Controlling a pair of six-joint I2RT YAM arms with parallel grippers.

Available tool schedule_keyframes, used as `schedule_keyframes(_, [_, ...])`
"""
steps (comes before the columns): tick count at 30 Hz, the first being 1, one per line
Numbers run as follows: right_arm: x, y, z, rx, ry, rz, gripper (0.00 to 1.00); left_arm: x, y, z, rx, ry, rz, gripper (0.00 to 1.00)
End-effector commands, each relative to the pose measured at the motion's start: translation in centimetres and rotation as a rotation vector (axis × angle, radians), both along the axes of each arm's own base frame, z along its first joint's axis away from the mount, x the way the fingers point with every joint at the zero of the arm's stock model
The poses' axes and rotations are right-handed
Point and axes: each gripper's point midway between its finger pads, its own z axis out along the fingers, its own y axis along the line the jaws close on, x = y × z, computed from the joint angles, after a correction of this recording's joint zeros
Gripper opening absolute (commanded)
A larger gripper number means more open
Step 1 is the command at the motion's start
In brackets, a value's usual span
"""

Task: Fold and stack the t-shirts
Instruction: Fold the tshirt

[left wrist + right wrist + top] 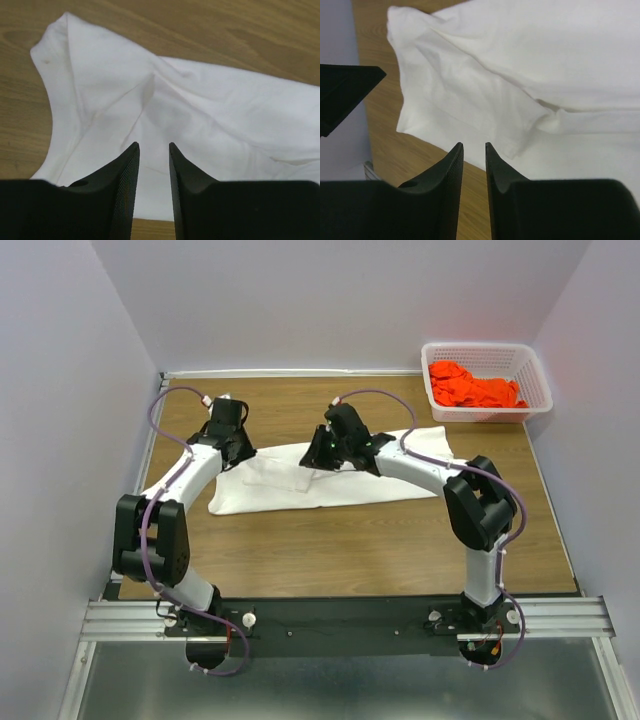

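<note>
A large white t-shirt [300, 485] lies partly folded and wrinkled across the middle of the wooden table. It also shows in the left wrist view [210, 100] and the right wrist view [530, 50]. My left gripper [238, 452] hovers over the shirt's left end, jaws slightly apart and empty [153, 145]. My right gripper [320, 458] hovers over the shirt's middle near its front edge, jaws slightly apart and empty [471, 145]. A bright orange-red t-shirt [470, 388] lies crumpled in the basket at the back right.
A white plastic lattice basket [535, 385] stands at the back right corner. Purple-grey walls close in the table on the left, back and right. A black part of the left arm [342, 95] shows at the left of the right wrist view.
</note>
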Motion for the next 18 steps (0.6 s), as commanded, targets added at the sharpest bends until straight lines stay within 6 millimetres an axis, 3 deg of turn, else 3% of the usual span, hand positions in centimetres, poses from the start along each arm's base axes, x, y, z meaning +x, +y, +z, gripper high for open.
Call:
schedule_keyframes(1, [0.9,2.1,0.1,0.031,-0.023,0.09,0.3,1.5,-1.8,0.8,-0.02,-0.042,-0.049,0.31])
schedule_keyframes(4, [1.1,2.8,-1.1,0.05,-0.008,0.101,0.29,1.9,-2.7,-1.0,-0.042,-0.021,-0.062,0.26])
schedule_keyframes(6, [1.3,2.4,-2.9,0.036,0.014,0.095,0.29,1.6,-2.7,-3.4,-0.043,0.026,-0.052,0.23])
schedule_keyframes(11, [2.2,-0.4,-6.7,-0.009,0.061,0.039,0.27,1.4,-1.4,-8.0,0.013,0.117,0.0,0.22])
schedule_keyframes(15, [3.6,-3.4,-8.0,-0.047,0.065,-0.012,0.27,1.7,-0.1,-9.4,0.038,0.153,0.033,0.22])
schedule_keyframes(18, [4.4,-5.0,-6.5,-0.082,-0.006,-0.012,0.28,2.4,0.3,-8.3,0.056,0.128,0.031,0.26])
